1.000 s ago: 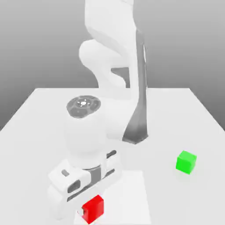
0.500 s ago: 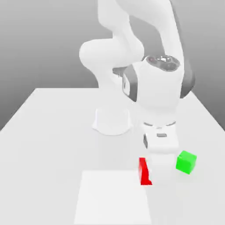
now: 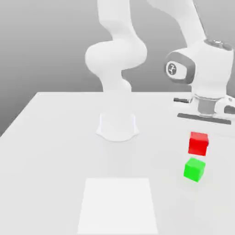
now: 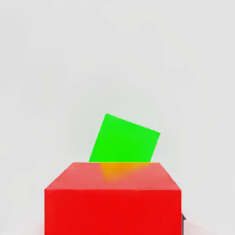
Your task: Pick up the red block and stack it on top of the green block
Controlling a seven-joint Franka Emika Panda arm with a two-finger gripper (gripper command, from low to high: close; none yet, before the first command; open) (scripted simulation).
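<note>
With the gripper [image 3: 200,137] clamped on the red block [image 3: 198,143] above the green block [image 3: 194,169] near the table's [image 3: 55,137] edge, you square it up, then lower gently.

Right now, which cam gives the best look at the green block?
The exterior view: the whole green block sits on the table, with the red block hanging just above it. In the hand view the green block is partly cut off by the red block.

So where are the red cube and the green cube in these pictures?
red cube [image 3: 198,144], exterior view, on its front face.
green cube [image 3: 194,170], exterior view, on its front face.
green cube [image 4: 125,139], hand view, on its top face.
</note>
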